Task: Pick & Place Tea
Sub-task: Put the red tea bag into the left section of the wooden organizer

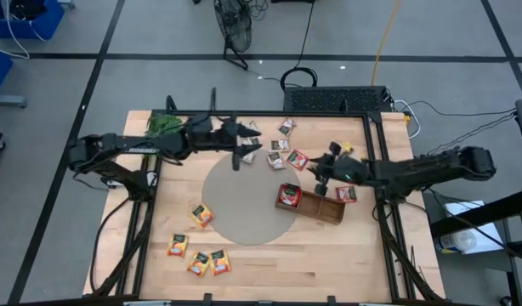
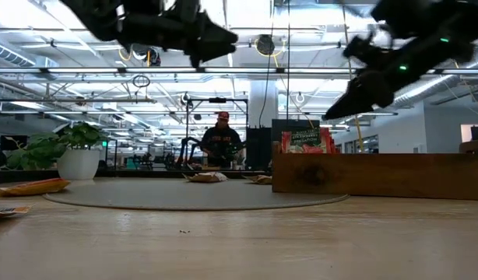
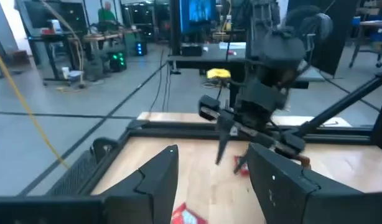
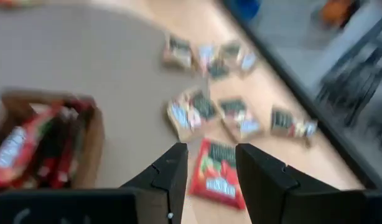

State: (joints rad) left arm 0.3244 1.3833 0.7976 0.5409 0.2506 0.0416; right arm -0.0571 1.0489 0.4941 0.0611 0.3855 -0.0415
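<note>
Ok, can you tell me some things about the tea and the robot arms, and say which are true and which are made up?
1. Red tea already sits in the tray. True.
2. Orange tea lies inside the tray. False: it lies on the table's near left part.
3. The right gripper is open above a red sachet. True.
4. The left gripper holds a sachet. False: it is open and empty.
5. The green sprig lies by the right arm. False: by the left arm.

Tea sachets (image 1: 282, 145) lie behind tray (image 1: 320, 206) (some inside).
</note>
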